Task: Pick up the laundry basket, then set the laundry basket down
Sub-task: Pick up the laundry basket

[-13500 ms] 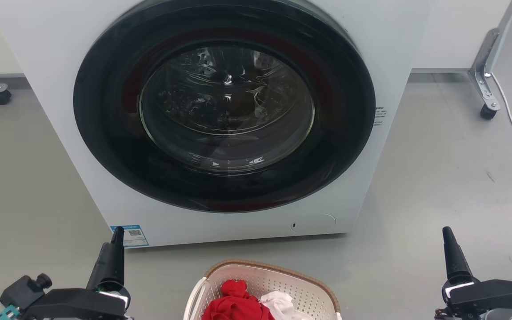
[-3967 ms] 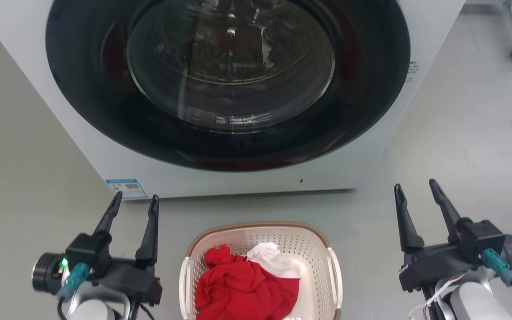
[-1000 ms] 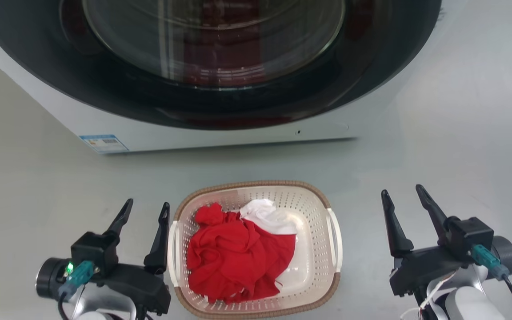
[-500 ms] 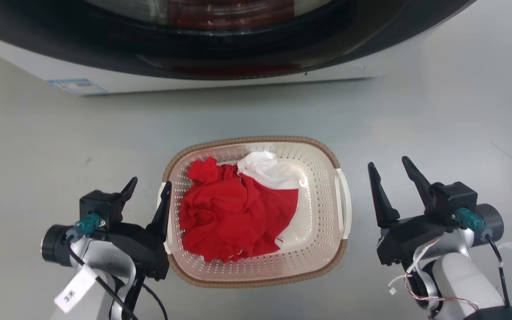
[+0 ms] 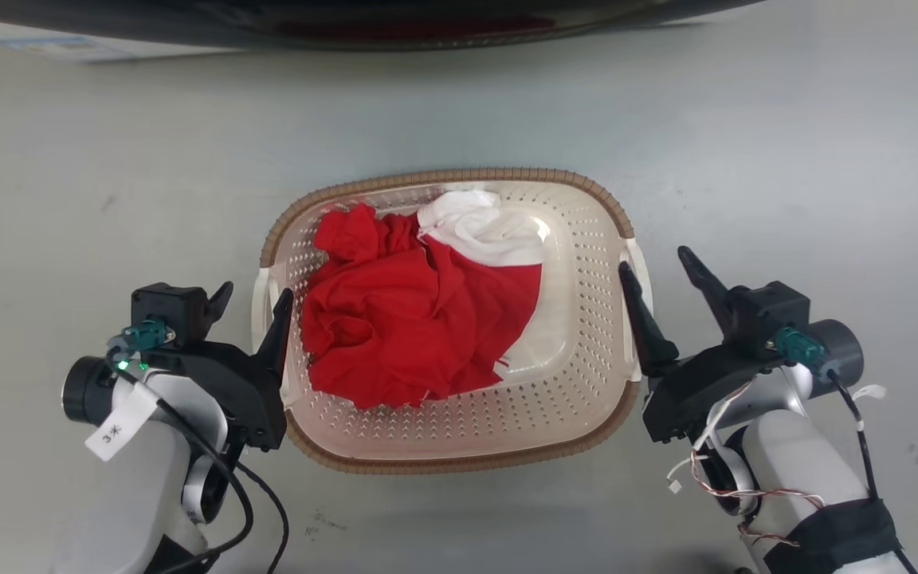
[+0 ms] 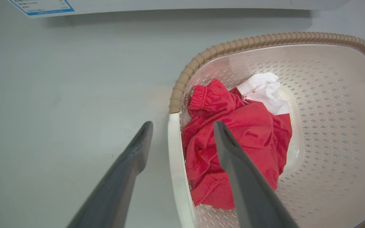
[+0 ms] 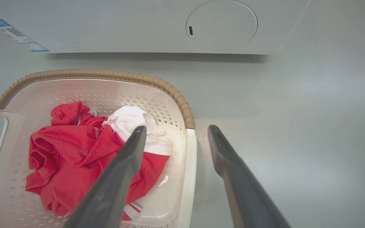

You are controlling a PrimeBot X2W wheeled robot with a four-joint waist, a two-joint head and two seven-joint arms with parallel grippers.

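Laundry basket [image 5: 586,335]: it stands on the grey floor [image 5: 108,159] in the middle of my head view. It has a brown rim around a cream wall full of holes.
Contents: a crumpled red garment [image 5: 403,319] fills the middle and the 9 o'clock side. A white cloth [image 5: 483,227] lies at 1 o'clock, partly under the red one.
My left claw [image 5: 256,291]: it is at 9 o'clock of the basket, with fingers apart and holding nothing. One finger is inside the basket above the red garment and the other is outside above the floor. The white left handle [image 6: 174,158] runs between them.
My right claw [image 5: 654,260]: it is at 3 o'clock of the basket, also with fingers apart and holding nothing. One finger is inside and one outside, with the right handle [image 7: 190,164] between them.
Contact: I cannot tell if any finger touches the handles.
Washing machine [image 7: 138,28]: it is at 12 o'clock beyond the basket, with a strip of bare floor between them. A blue-edged label [image 6: 41,5] is on its lower front, at 11 o'clock.
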